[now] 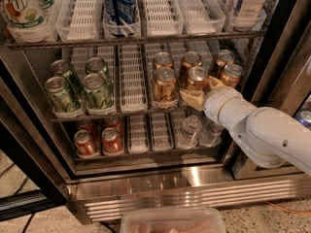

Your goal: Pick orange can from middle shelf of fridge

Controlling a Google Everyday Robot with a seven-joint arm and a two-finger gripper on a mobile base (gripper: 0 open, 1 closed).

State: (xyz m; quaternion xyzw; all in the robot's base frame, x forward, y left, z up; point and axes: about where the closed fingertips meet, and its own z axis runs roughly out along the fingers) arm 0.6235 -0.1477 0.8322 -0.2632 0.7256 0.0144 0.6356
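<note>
Arm's end effector [199, 91] sits at the front of the middle shelf [133, 111], right up against the front orange can [197, 76] in the centre lane of the orange group; cannot tell whether it's clamped on it or open. This reads as the grasp step, with the can not lifted yet. The next move calls for a straight pull out of the fridge [194, 191] without knocking the neighbouring orange cans [165, 84].
</note>
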